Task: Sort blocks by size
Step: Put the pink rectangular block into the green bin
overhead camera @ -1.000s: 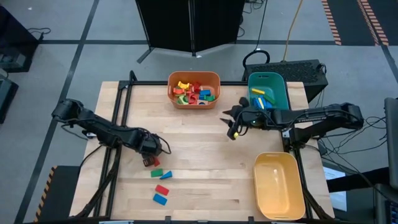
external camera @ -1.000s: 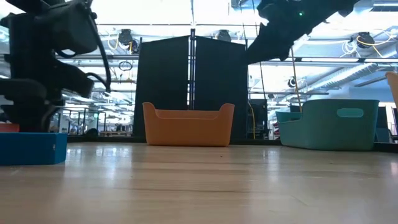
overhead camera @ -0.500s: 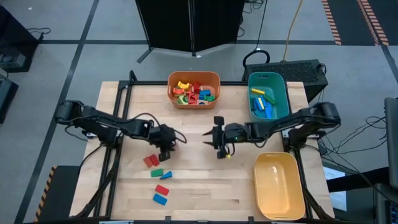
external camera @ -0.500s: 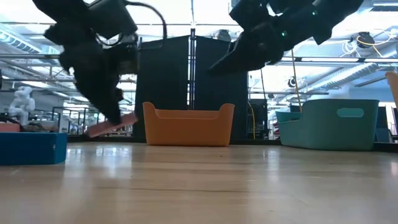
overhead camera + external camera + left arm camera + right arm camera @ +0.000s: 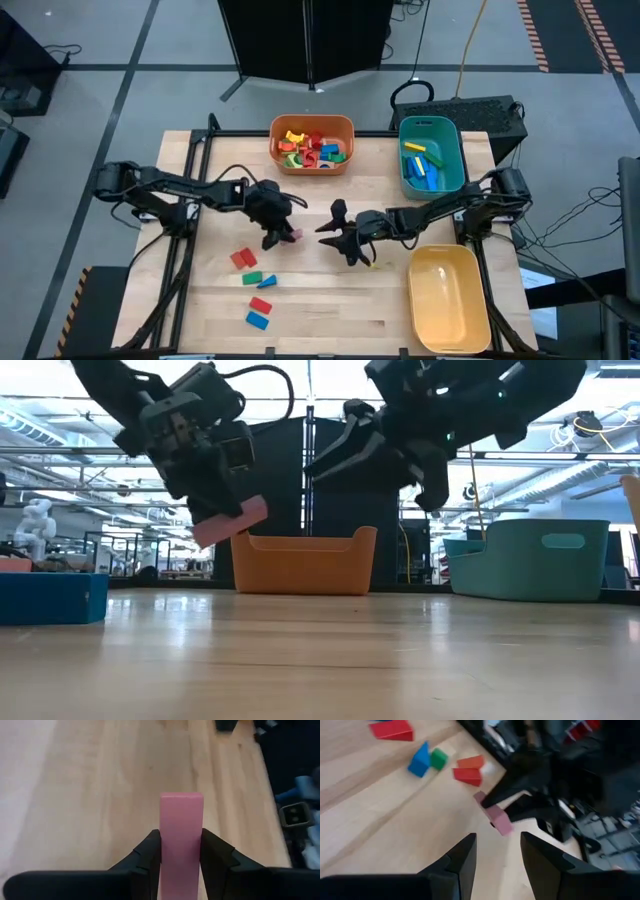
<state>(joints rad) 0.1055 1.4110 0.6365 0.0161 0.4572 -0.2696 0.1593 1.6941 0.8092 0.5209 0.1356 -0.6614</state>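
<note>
1 smooth pink rectangular block [image 5: 181,840] clamped in left jaws [image 5: 281,231] above grainy wooden table [image 5: 330,290]; right jaws [image 5: 337,233] apart.

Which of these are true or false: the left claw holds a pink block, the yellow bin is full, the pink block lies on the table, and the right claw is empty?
1. The left gripper holds a pink block. True.
2. The yellow bin is full. False: nothing shows inside it.
3. The pink block lies on the table. False: the low view shows it lifted clear of the tabletop.
4. The right gripper is open and empty. True.
</note>
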